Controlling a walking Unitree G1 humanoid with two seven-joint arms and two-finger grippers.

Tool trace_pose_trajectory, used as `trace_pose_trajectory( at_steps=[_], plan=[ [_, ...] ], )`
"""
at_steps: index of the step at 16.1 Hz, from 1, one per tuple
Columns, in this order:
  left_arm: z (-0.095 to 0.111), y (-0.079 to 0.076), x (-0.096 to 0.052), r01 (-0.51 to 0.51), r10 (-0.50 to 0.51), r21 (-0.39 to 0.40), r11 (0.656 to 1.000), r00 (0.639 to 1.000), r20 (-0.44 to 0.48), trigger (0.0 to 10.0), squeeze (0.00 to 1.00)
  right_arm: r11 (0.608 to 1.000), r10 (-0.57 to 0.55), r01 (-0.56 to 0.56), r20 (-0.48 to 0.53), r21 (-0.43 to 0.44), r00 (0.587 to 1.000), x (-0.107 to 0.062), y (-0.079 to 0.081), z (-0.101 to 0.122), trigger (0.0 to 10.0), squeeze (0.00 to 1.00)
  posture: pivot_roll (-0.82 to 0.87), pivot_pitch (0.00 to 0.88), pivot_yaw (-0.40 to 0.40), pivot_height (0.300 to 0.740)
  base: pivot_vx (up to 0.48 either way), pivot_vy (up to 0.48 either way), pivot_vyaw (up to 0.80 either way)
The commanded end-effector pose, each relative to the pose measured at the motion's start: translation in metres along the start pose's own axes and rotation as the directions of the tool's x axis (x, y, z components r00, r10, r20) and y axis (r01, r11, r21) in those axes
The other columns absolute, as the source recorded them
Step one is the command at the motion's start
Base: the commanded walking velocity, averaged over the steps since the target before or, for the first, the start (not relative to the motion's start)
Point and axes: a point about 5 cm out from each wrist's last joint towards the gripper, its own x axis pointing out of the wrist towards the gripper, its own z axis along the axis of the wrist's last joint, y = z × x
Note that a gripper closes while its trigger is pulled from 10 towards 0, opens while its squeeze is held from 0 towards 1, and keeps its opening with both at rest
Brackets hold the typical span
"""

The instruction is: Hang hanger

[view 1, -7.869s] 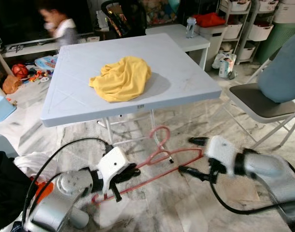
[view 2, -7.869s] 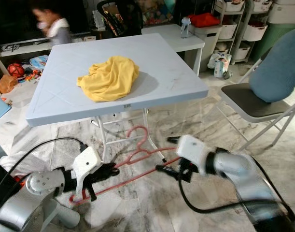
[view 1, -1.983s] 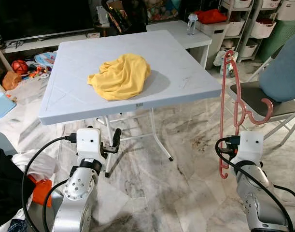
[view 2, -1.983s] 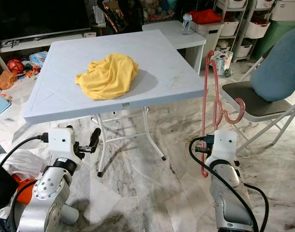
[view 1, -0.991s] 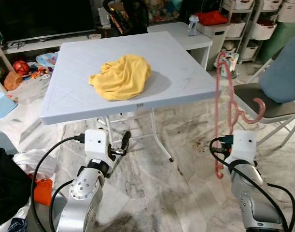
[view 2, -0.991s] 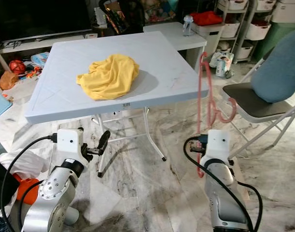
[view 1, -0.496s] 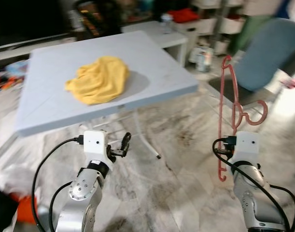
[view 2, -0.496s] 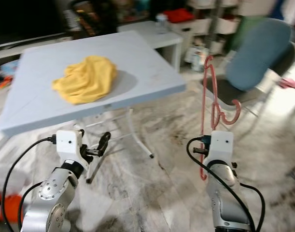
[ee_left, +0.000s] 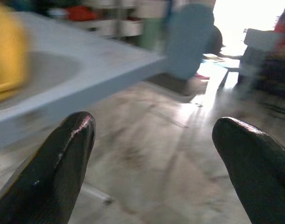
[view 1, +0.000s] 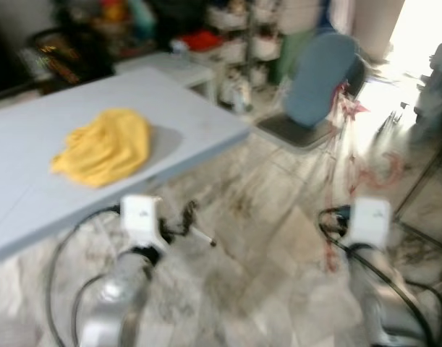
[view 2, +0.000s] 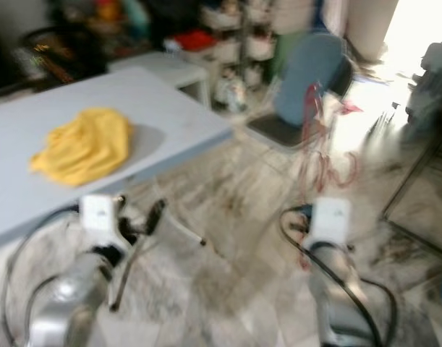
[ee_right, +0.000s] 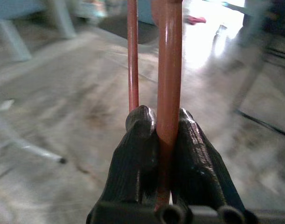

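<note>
The head views are blurred. A pink plastic hanger (view 1: 341, 137) stands upright in front of me on the right, its hook pointing to the right. My right gripper (ee_right: 162, 119) is shut on the hanger's thick bar (ee_right: 169, 70), and a thinner bar runs beside it. The right wrist's white housing (view 1: 369, 220) sits just below the hanger. Low on the left, my left gripper (ee_left: 156, 130) is open with nothing between its black fingers (ee_left: 67, 154), held out over the floor near the table (view 1: 199, 123).
A yellow cloth (view 1: 101, 155) lies on the pale blue table. A folding chair with a blue back (view 1: 318, 79) stands behind the hanger. Shelves with bins (view 1: 242, 29) line the back. A dark metal frame (view 1: 423, 181) and bright glare are at the right. The floor is marble.
The whole picture has swung and blurred, so the camera has turned to the right. The hanger stays upright in the shut right gripper. The left gripper stays open.
</note>
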Motion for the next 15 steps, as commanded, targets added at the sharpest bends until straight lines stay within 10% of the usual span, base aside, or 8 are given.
trace_pose_trajectory(
  at_steps=[1, 15],
  plan=[
    [0.002, 0.005, -0.001, -0.002, 0.002, 0.014, 1.000, 1.000, -0.003, 10.0, 0.00, 1.000, 0.012, -0.013, 0.038, 0.005, 0.999, 0.000, 0.006, 0.009, 10.0, 0.00, -0.09, 0.000, 0.050, 0.740, 0.285, 0.300, -0.80],
    [-0.009, 0.006, 0.003, -0.025, 0.026, 0.033, 0.999, 0.998, -0.048, 10.0, 0.00, 0.999, -0.020, 0.019, 0.051, 0.030, 0.999, 0.003, 0.008, 0.007, 10.0, 0.00, -0.08, 0.000, 0.049, 0.740, 0.207, 0.101, -0.67]
  ],
)
